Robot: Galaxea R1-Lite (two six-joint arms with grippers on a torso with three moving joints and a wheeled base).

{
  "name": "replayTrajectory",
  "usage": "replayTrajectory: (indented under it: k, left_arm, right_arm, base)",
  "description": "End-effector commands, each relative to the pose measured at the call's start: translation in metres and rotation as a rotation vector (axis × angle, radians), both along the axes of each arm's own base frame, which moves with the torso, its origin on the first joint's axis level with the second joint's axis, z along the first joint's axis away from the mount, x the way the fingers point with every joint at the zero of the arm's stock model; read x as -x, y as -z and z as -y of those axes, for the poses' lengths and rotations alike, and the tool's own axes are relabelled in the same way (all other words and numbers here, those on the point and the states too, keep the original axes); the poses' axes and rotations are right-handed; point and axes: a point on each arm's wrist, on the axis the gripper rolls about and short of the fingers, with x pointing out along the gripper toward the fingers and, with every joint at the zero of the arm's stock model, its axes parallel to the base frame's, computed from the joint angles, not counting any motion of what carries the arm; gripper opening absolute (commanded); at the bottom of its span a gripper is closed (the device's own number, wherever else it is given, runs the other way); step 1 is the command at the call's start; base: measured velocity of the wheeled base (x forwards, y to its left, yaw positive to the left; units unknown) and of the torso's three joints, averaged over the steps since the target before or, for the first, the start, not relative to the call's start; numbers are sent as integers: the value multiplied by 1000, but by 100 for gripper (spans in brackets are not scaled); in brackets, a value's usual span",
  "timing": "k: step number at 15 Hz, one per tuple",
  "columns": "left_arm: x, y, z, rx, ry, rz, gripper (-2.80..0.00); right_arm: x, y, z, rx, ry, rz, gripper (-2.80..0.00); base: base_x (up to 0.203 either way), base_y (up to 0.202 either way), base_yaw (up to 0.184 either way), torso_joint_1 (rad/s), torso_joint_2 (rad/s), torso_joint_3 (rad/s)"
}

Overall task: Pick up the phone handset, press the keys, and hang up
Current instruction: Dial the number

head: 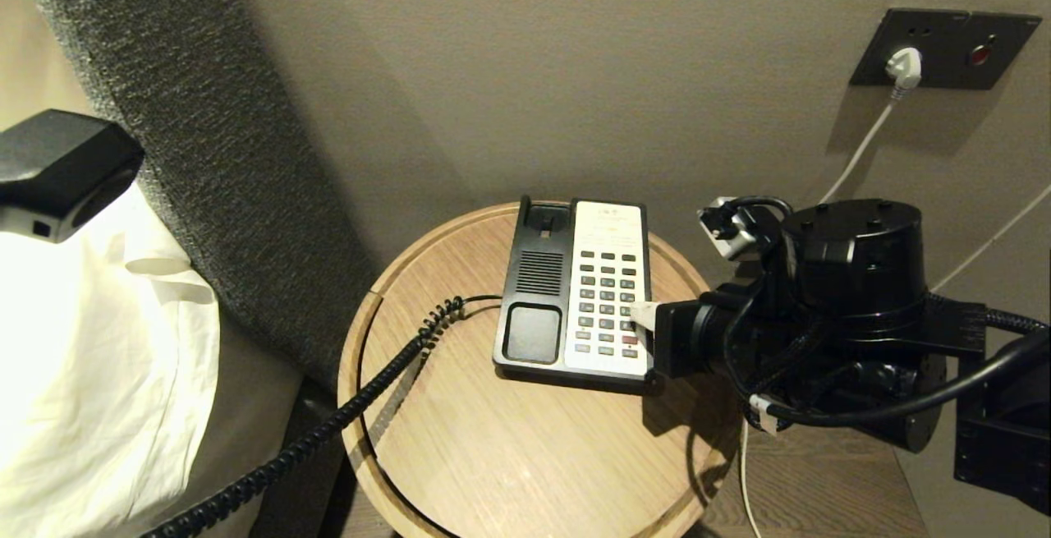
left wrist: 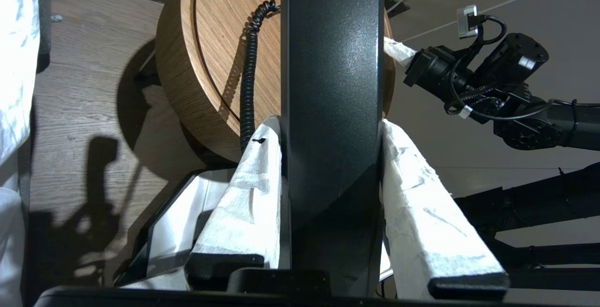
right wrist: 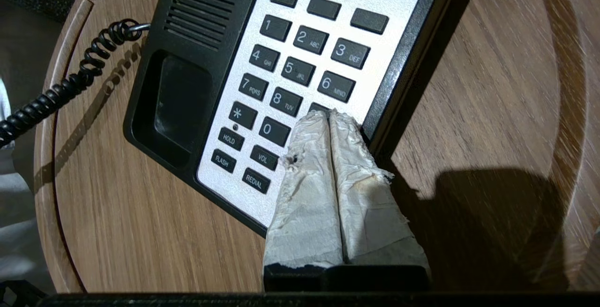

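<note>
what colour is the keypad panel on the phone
The keypad panel is white or light grey with dark keys, set in a black base; the right wrist view shows it best.

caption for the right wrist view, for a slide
Right gripper, fingers shut together, tips on the phone base keypad beside the 8 and 0 keys, handset cradle empty.

Black right arm [head: 854, 308] (looped cables), white-wrapped fingers [right wrist: 323, 194].
</note>
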Motion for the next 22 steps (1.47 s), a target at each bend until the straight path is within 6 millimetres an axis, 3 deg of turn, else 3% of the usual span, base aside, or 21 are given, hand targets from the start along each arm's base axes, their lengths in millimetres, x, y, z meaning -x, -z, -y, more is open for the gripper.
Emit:
replayTrajectory:
  k: [1, 12, 17, 22]
  left_arm:
    - [0, 0, 0, -1, -3, -5, -280]
    - [0, 0, 0, 1, -3, -4, -280]
    - [0, 2, 0, -5, -3, -9, -280]
    - [0, 1, -1, 0, -2, -5, -280]
  right_arm:
    - [-2, 2, -2, 2, 1, -4, -280]
    - [-3, 4, -3, 5, 2, -7, -280]
    - [4, -11, 3, -33, -5, 30, -280]
    - [18, -1, 4, -4, -43, -4, -280]
  base:
    - [0, 0, 0, 0, 0, 0]
    - [0, 0, 0, 0, 0, 0]
    - [0, 0, 0, 0, 0, 0]
    - [0, 0, 0, 0, 0, 0]
